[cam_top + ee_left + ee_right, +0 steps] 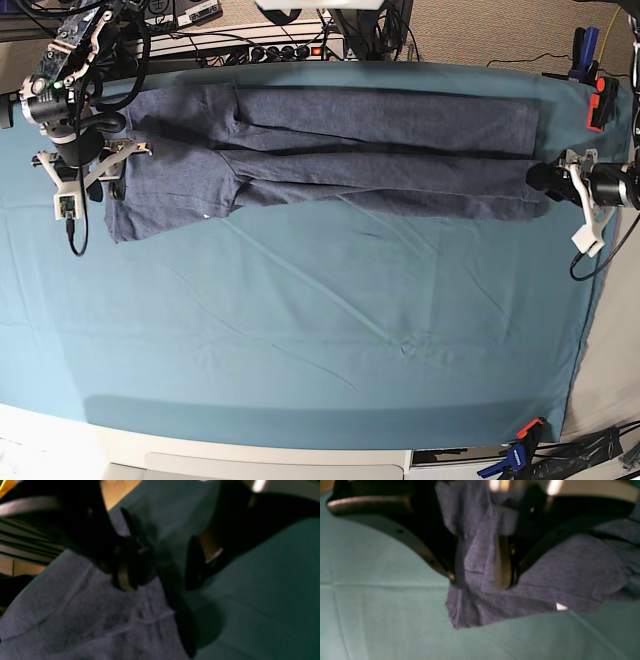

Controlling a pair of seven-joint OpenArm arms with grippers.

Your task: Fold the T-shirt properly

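The dark blue-grey T-shirt (380,150) lies folded into a long band along the far side of the table. Its left end is wider and spreads toward me. My right gripper (112,165) is at that left end. In the right wrist view its fingers (502,565) are part open over the T-shirt (480,555). A small white bit of lettering (561,607) peeks out at the shirt's edge. My left gripper (160,577) is open at the right end (545,180). Its jaws stand apart on either side of the T-shirt's edge (75,610).
The teal table cloth (320,330) covers the whole table. Cables and a power strip (280,48) run behind the far edge. Clamps hold the cloth at the right edge (598,100) and at the front right corner (525,440).
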